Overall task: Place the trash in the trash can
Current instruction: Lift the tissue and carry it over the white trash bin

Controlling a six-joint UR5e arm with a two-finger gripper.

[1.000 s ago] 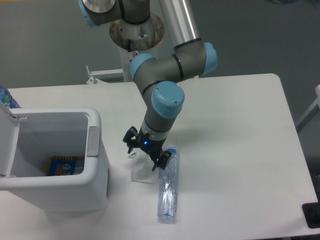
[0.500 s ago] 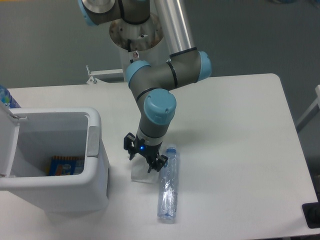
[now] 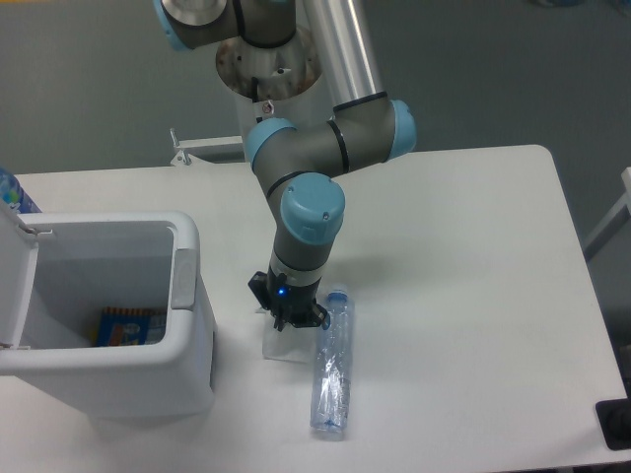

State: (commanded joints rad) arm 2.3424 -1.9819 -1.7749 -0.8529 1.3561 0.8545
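Gripper (image 3: pixel 289 318) sits low over the napkin (image 3: pixel 284 343), just beside the trash can (image 3: pixel 187 325) on its open side, and I read the fingers as drawn together on the top of the paper — though the wrist hides the contact, so I cannot say for certain the napkin is caught. Most of the white sheet spreads flat on the table (image 3: pixel 463 256) below the fingertips.

My worry from here: the pinch may hold only a thin fold, and a quick lift could let the paper slip free or tear. The bottle (image 3: pixel 333 363) lies touching or nearly touching the napkin's far edge from the can, its blue cap end (image 3: pixel 338 294) close by the gripper, so a dragged corner could roll it away across the table.

The can's wall stands tall right next to the grasp, with the grey tab (image 3: pixel 183 279) on the near rim; a sideways carry without enough height would knock the rim or snag the hanging paper. The lid (image 3: pixel 18 286) stands open on the far side of the can, and a colourful packet (image 3: pixel 131 326) already lies inside — neither blocks the drop.
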